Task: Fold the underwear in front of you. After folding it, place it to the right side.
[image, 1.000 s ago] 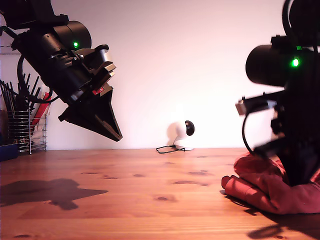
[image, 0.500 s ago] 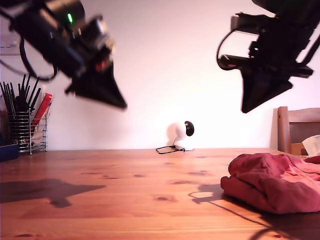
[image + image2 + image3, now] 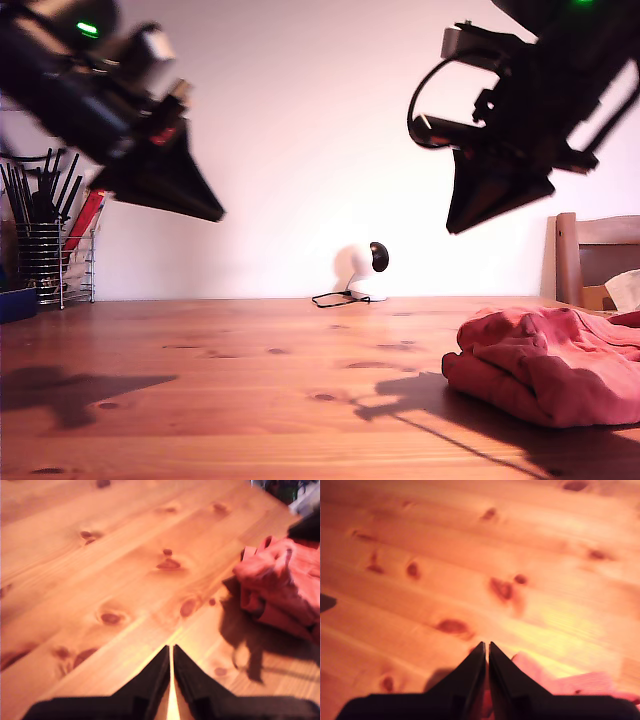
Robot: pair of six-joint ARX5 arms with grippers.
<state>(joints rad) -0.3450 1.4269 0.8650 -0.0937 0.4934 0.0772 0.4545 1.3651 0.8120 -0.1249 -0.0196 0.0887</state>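
The underwear is seen bunched in a folded heap on the desk, at the exterior view's right. My first gripper and my second gripper are raised above the desk, jaws pressed together, nothing held.

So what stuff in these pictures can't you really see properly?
- The folded coral cotton underwear: the exterior view's right edge cuts it off, and in the second wrist view my second gripper hides most of it.
- Its waistband lettering: too blurred to make out in any view.
- The dark utensils in the wire rack: too small and shadowed to name.
- My first gripper: motion-blurred in the exterior view.
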